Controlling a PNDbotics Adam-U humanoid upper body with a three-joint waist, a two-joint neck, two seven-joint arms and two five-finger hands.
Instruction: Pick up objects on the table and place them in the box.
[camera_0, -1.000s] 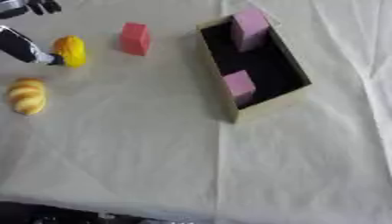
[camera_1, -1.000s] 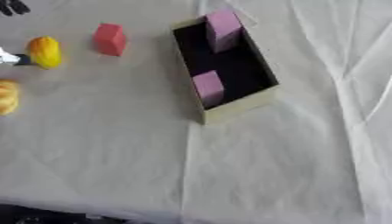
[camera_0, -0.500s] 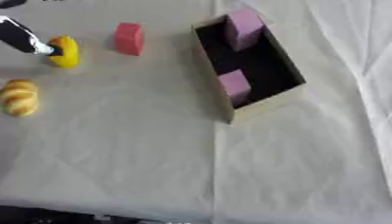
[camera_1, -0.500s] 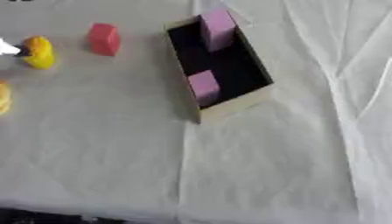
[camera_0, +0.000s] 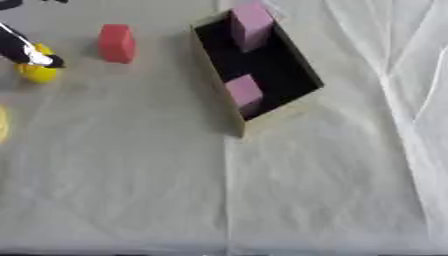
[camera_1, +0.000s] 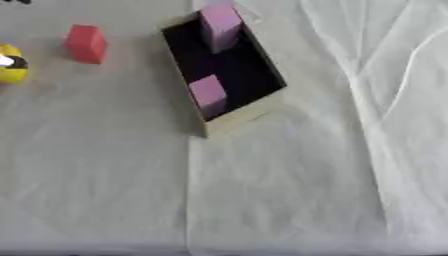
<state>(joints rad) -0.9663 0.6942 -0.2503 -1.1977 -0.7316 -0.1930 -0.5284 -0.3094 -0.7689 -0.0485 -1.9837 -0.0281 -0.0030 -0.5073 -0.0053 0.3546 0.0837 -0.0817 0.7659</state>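
Left hand (camera_0: 26, 50) is at one yellow object (camera_0: 38, 71) — touch or grip I cannot tell; one red block (camera_0: 116, 43) is waiting, two pink blocks (camera_0: 251, 24) are sitting inside the box (camera_0: 229, 104).

Both my eyes look steeply down from my head onto the cloth-covered table (camera_0: 131, 190), close above it. They share the open box (camera_0: 229, 98), the red block (camera_0: 116, 43) and the yellow object (camera_0: 38, 73). My right eye sits further right, so my left hand (camera_0: 26, 49) nearly leaves its frame.
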